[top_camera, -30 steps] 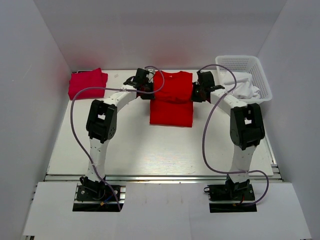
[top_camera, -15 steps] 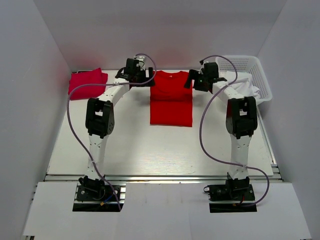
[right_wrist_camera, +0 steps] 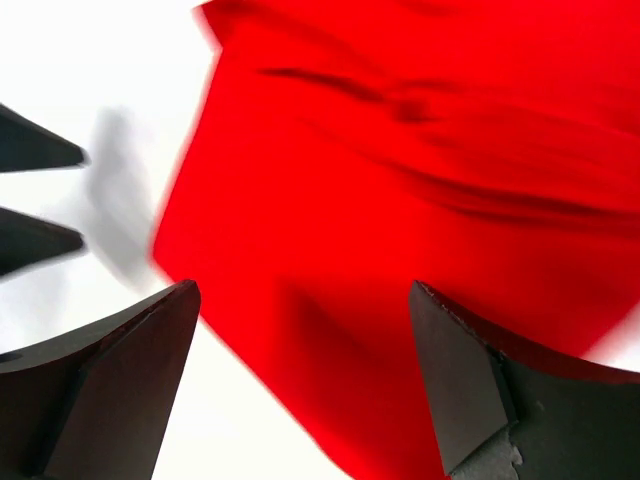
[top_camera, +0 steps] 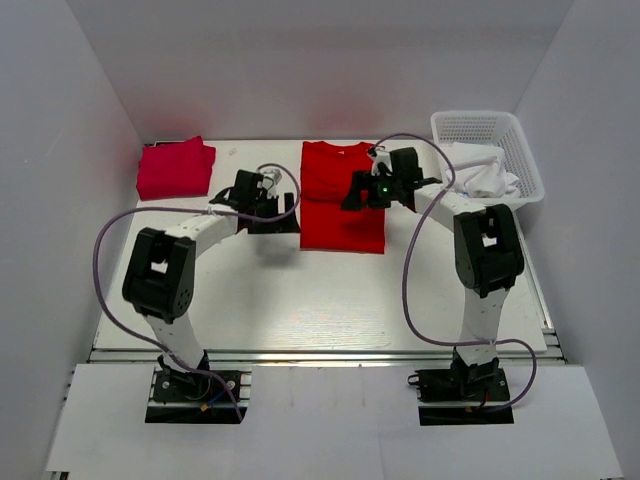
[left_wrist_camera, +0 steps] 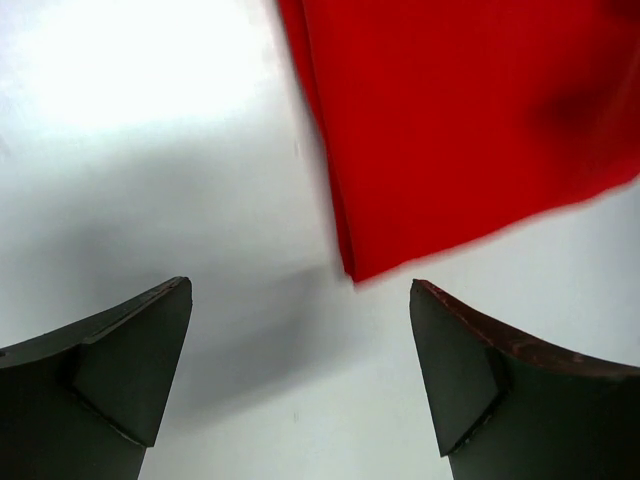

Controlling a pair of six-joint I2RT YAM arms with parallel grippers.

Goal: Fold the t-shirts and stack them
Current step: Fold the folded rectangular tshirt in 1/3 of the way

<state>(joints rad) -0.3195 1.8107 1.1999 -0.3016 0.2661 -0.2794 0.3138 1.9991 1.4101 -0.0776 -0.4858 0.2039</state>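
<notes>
The white table (top_camera: 320, 300) bears a folded bright red cotton t-shirt (top_camera: 340, 228) at far centre and a folded crimson t-shirt (top_camera: 175, 168) at far left. A white plastic mesh basket (top_camera: 490, 124) at far right holds crumpled white cloth (top_camera: 487, 178), partly hidden by the right arm. The left gripper (left_wrist_camera: 300, 290), beside the red shirt's corner, and the right gripper (right_wrist_camera: 305, 288), over that shirt, both gape empty.

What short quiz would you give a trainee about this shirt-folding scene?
1. True or false: the left gripper stands open beside the bright red cotton t-shirt, holding nothing.
2. Where does the folded pinkish crimson cotton t-shirt lie? A, on the red t-shirt; B, at the white table's far left corner; C, in a gripper.
3. Fill in: the right gripper hovers open above the ____ t-shirt.
Key: 1 true; 2 B; 3 bright red.
</notes>
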